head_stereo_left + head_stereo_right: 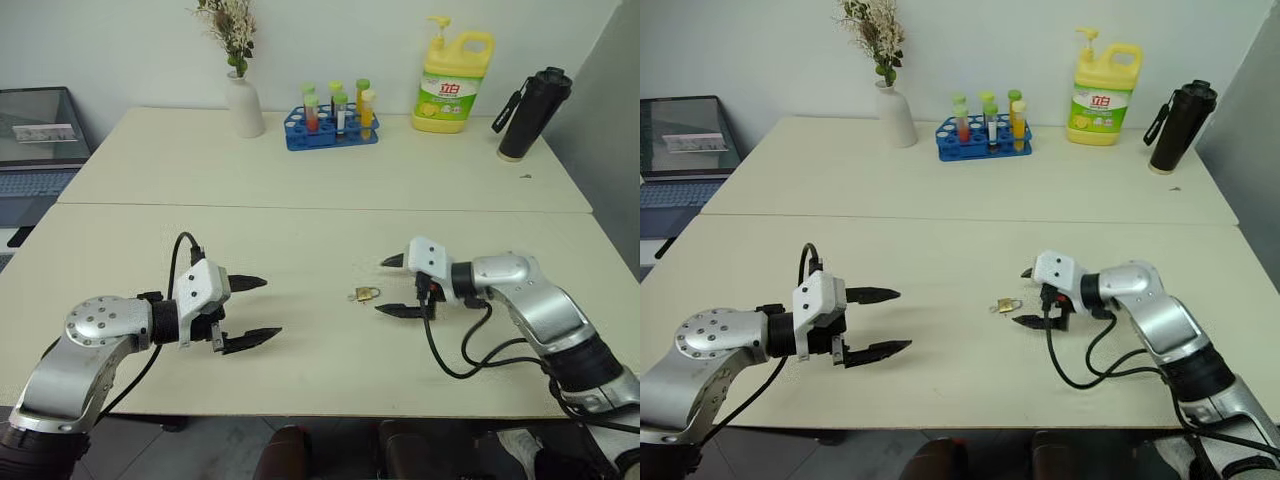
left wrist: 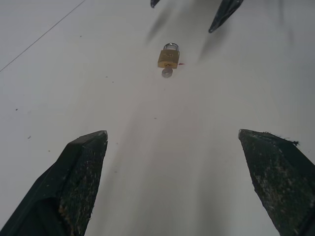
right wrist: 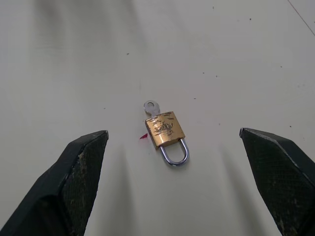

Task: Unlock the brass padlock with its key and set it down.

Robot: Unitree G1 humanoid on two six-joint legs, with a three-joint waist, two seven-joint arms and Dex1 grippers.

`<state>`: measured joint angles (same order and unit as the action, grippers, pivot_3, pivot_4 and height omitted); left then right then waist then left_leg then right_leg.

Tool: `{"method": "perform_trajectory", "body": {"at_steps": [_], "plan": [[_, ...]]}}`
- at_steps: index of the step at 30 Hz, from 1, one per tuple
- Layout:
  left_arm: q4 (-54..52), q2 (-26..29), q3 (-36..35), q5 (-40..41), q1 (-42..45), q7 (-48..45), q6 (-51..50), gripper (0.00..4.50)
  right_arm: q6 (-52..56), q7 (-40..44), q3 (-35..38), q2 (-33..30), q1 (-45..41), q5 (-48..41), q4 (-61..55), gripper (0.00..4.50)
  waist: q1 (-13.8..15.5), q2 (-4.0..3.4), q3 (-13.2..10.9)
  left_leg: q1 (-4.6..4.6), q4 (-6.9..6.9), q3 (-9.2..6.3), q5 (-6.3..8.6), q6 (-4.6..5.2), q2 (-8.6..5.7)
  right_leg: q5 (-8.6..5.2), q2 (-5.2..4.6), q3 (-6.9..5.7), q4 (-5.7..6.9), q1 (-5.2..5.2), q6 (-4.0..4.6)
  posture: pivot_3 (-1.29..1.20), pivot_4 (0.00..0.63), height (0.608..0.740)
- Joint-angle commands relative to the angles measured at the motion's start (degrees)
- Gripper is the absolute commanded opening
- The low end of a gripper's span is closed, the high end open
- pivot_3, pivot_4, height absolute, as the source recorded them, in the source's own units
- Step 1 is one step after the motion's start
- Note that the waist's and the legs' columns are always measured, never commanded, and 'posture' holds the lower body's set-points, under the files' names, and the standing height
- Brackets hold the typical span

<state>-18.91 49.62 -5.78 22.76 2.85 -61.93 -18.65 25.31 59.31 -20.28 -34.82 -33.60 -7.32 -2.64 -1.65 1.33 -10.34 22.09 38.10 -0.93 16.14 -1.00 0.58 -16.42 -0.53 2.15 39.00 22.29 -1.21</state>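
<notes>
R grip [image 1: 397, 285]: jaws standing wide apart, nothing between them, hanging just off the padlock at its 3 o'clock in head view, tips pointing at it.
L grip [image 1: 256, 312]: jaws also wide apart, empty, sitting well apart from the lock at its 9 o'clock, aiming toward it.
brass padlock [image 3: 165, 130]: lying flat on the table [image 1: 300, 250], mid-table btwn both grips, nearer R. Shackle [image 3: 175, 153] looking seated/closed, curved end pointing toward R grip.
key [image 3: 151, 107]: sitting at the body's base, bow sticking out on the side away from R grip, toward L. Looks inserted, can't tell for sure.
step: closing in for first grab, nothing held yet.
how-to: IMO R should be pinching the brass body across its flat faces, not the shackle, so shackle stays free to pop. L then taking the key bow, turning gently. Tiny parts, so going slow, keeping tips low to the table, centring before closing.
risk: a tip nudging the lock and skidding it away.
</notes>
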Motion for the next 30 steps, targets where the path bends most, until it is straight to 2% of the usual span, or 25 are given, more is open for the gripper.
{"method": "perform_trajectory", "body": {"at_steps": [1, 27, 30], "plan": [[0.1, -0.2, 0.3, -1.0, 0.5, 0.1, 2.0, 4.48, 1.1, -0.3, -1.5, 1.2, -2.7, 2.3, 3.6, 4.50, 0.0, -0.01, 0.0, 0.00, -0.01, -0.01, 0.00, 0.00, 0.00, 0.00, 0.00, 0.00, 0.02, 0.01, 0.00, 0.00, 0.150, 0.740], [2.1, -2.0, 2.6, -4.1, -0.4, 0.3, 5.7, 4.48, -1.5, 0.5, -3.9, 7.2, -4.0, 7.2, 10.2, 4.50, -0.1, -0.01, 0.0, -0.02, -0.01, -0.01, 0.00, 0.00, 0.01, 0.00, 0.01, -0.03, 0.05, 0.01, 0.01, 0.00, 0.150, 0.740], [2.7, -2.0, 2.9, -4.3, -0.4, 0.0, 6.2, 4.50, -1.2, 0.7, -4.1, 8.0, -3.7, 7.2, 10.1, 3.93, -0.2, -0.01, 0.0, -0.03, -0.01, -0.02, 0.00, 0.00, 0.02, 0.00, 0.02, -0.03, 0.05, 0.01, 0.01, 0.00, 0.150, 0.740]]}}
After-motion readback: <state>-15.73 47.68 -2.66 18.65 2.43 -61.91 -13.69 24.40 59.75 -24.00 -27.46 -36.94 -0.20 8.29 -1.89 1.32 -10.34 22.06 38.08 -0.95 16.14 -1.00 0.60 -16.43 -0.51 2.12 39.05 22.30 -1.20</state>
